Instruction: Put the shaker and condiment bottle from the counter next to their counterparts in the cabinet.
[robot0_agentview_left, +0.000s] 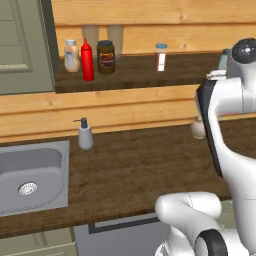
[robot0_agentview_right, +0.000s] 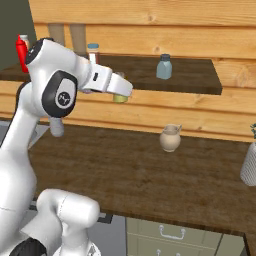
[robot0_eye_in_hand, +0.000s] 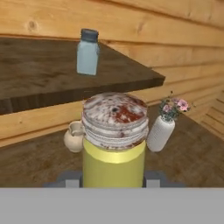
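**Jaws closed on the shaker, held up at the shelf's edge**

The jaws of the gripper (robot0_eye_in_hand: 113, 179) are clamped on the shaker (robot0_eye_in_hand: 114, 140), a yellow-green cylinder under a pale, rust-blotched cap. It hangs in the air in front of the cabinet's (robot0_agentview_right: 150, 20) dark shelf board (robot0_agentview_right: 200, 82), above the counter (robot0_agentview_right: 130, 170). Ahead on the shelf stands the pale blue shaker (robot0_eye_in_hand: 88, 52). The condiment bottle (robot0_agentview_left: 87, 60) stands on the shelf beside the peach bottle (robot0_agentview_left: 72, 56) and a dark jar (robot0_agentview_left: 106, 57) whose label is unreadable.
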